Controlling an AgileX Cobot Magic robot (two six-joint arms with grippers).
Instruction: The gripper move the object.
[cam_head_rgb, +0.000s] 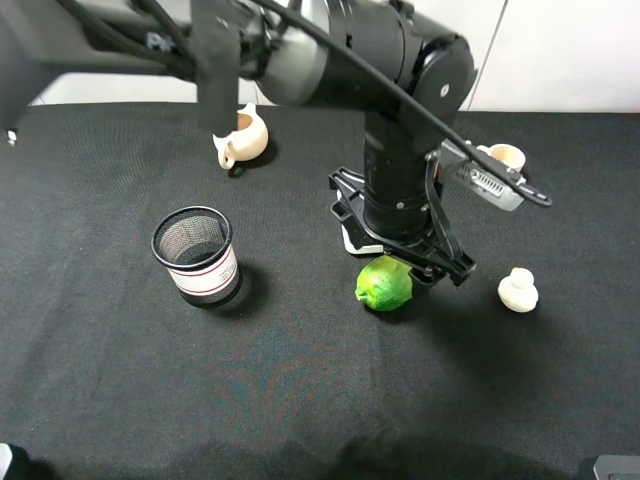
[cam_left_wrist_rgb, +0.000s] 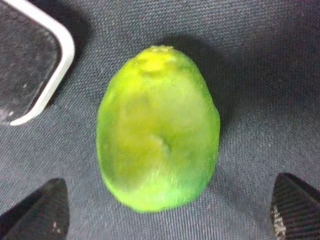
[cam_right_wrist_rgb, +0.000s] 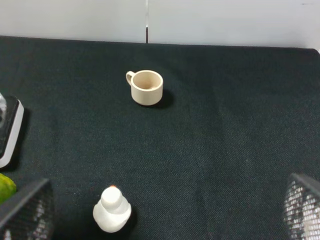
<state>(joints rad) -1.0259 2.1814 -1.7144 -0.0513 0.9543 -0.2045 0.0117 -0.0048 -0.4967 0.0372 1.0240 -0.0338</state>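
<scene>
The object, a bright green lime (cam_head_rgb: 383, 285), lies on the black cloth right of centre. My left gripper (cam_head_rgb: 398, 264) hangs straight above it on the big black arm that reaches across from the left. In the left wrist view the lime (cam_left_wrist_rgb: 158, 130) fills the middle, and the left gripper (cam_left_wrist_rgb: 167, 210) is open, its two dark fingertips (cam_left_wrist_rgb: 40, 212) standing off either side of the fruit with cloth showing in both gaps. My right gripper (cam_right_wrist_rgb: 165, 212) is open and holds nothing; a sliver of the lime (cam_right_wrist_rgb: 6, 187) shows at its view's edge.
A black mesh cup (cam_head_rgb: 196, 256) with a white band stands left of centre. A beige teapot (cam_head_rgb: 243, 138) sits at the back, a beige cup (cam_head_rgb: 505, 156) at the back right. A small white figure (cam_head_rgb: 518, 290) stands right of the lime. A white-rimmed dark pad (cam_left_wrist_rgb: 30, 65) lies beside the lime.
</scene>
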